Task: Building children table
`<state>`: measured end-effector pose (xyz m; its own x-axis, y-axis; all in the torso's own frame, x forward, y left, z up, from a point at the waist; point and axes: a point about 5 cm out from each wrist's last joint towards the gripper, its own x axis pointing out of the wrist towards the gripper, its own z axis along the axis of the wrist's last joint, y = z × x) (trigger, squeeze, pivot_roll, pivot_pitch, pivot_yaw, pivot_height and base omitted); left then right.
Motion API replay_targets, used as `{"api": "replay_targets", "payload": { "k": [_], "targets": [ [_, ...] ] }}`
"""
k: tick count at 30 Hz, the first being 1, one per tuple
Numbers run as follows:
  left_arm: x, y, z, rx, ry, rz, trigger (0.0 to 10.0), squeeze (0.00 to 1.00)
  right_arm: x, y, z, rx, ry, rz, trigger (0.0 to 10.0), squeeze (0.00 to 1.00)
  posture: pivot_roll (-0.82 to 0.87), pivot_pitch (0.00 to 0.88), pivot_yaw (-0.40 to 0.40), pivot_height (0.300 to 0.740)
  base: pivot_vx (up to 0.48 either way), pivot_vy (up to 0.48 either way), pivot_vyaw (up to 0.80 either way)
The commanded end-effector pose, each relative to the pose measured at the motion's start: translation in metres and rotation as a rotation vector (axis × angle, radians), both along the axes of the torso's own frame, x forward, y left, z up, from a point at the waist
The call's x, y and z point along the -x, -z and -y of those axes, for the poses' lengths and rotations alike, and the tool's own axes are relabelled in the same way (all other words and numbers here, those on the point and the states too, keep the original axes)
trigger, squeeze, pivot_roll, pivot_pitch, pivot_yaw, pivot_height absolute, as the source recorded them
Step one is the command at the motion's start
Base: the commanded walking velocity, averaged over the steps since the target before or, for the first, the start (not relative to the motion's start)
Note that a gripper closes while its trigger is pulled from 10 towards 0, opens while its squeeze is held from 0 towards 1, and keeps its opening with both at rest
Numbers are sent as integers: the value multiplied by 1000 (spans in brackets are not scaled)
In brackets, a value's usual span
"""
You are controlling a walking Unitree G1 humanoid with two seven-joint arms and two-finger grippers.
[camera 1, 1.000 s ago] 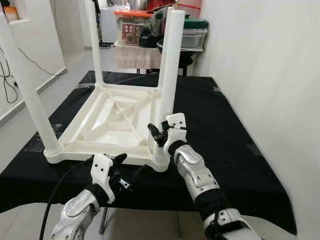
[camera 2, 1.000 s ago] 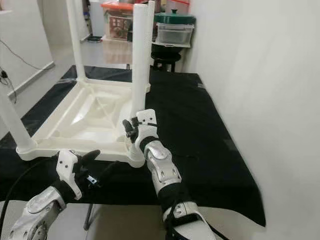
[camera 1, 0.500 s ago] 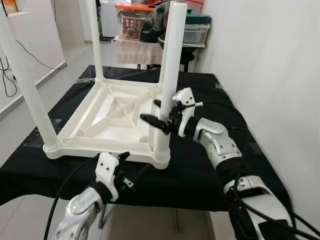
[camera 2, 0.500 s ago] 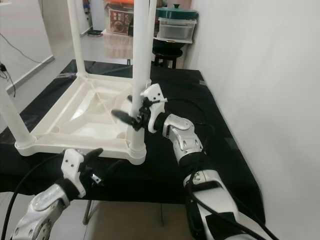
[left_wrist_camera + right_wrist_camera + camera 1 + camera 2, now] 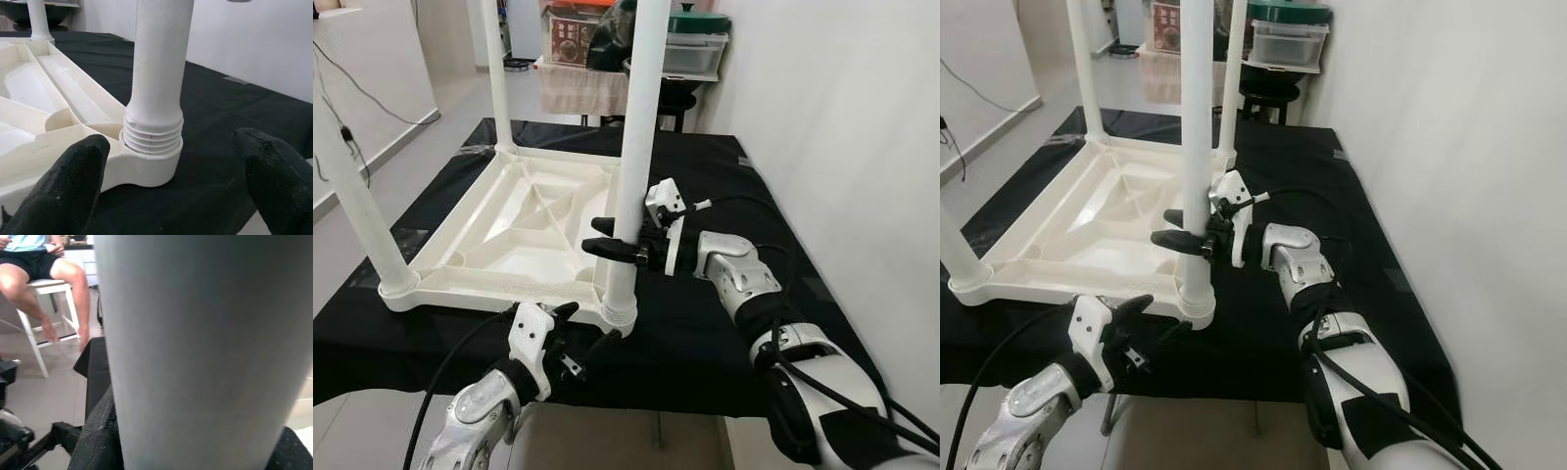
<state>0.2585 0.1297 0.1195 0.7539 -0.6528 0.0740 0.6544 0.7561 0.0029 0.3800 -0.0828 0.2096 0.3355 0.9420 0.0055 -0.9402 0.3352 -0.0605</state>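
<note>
A white plastic children's table (image 5: 509,235) lies upside down on a black-covered worktop (image 5: 724,323), its legs pointing up. My right gripper (image 5: 593,236) reaches in from the right and is shut on the near right leg (image 5: 631,147) a little above its socket, one black finger on each side. That leg (image 5: 195,342) is pressed close between the fingers (image 5: 98,431) in the right wrist view. My left gripper (image 5: 583,328) hangs open near the worktop's front edge. It faces the leg's threaded base (image 5: 152,139) in the corner socket, fingers (image 5: 63,191) spread wide apart.
A white wall (image 5: 842,147) runs along the right side of the worktop. Storage boxes and a green-lidded pot (image 5: 697,24) stand behind it. A person (image 5: 44,264) sits on a white stool in the right wrist view. Cables (image 5: 342,117) hang at the left wall.
My right gripper has risen from the corner socket, swung in from the right and shut on the near right leg. The left gripper stays low at the front edge. The camera shifted slightly.
</note>
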Motion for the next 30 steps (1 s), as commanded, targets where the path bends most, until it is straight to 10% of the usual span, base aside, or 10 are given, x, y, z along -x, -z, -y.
{"api": "replay_targets", "payload": {
  "k": [1, 4, 8, 19, 20, 22, 23, 26, 27, 30],
  "targets": [
    [3, 1, 3, 2, 23, -14, 10000, 0, -1, 4, -1, 14, 28, 4, 0, 0, 82, 0, -99, 740, 0, 0, 0],
    [5, 0, 11, 13, 56, -18, 10000, 0, -5, 8, 3, -16, 187, 26, 0, 0, 51, 0, -76, 740, 0, 0, 0],
    [11, -2, 19, 40, 92, -26, 10000, 0, 5, 45, -11, -92, 764, -68, 0, 0, 21, 0, -54, 740, 0, 0, 0],
    [20, -7, 42, 89, 146, -28, 10000, 0, 27, 69, -38, -62, 782, -110, 0, 0, 14, 0, -54, 740, 0, 0, 0],
    [20, -5, 41, 76, 138, -32, 10000, 0, 22, 65, -37, -56, 795, -101, 6706, 0, 16, 0, -49, 740, 0, 0, 0],
    [20, -5, 41, 76, 138, -32, 10000, 0, 22, 65, -37, -56, 795, -101, 6706, 0, 16, 0, -49, 740, 0, 0, 0],
    [20, -4, 39, 67, 132, -35, 10000, 0, 21, 60, -37, -69, 797, -102, 10000, 0, 25, 0, -51, 740, 0, 0, 0],
    [20, -4, 38, 62, 129, -36, 10000, 0, 21, 56, -37, -79, 798, -102, 10000, 0, 35, 0, -49, 740, 0, 0, 0],
    [20, -5, 37, 57, 129, -36, 10000, 0, 21, 47, -39, -98, 728, -86, 10000, 1000, 49, 0, -59, 740, 0, 0, 0],
    [21, -5, 39, 56, 126, -35, 10000, 0, 16, 25, -37, -127, 499, -39, 10000, 1000, 65, 0, -78, 740, 0, 0, 0]
  ]
}}
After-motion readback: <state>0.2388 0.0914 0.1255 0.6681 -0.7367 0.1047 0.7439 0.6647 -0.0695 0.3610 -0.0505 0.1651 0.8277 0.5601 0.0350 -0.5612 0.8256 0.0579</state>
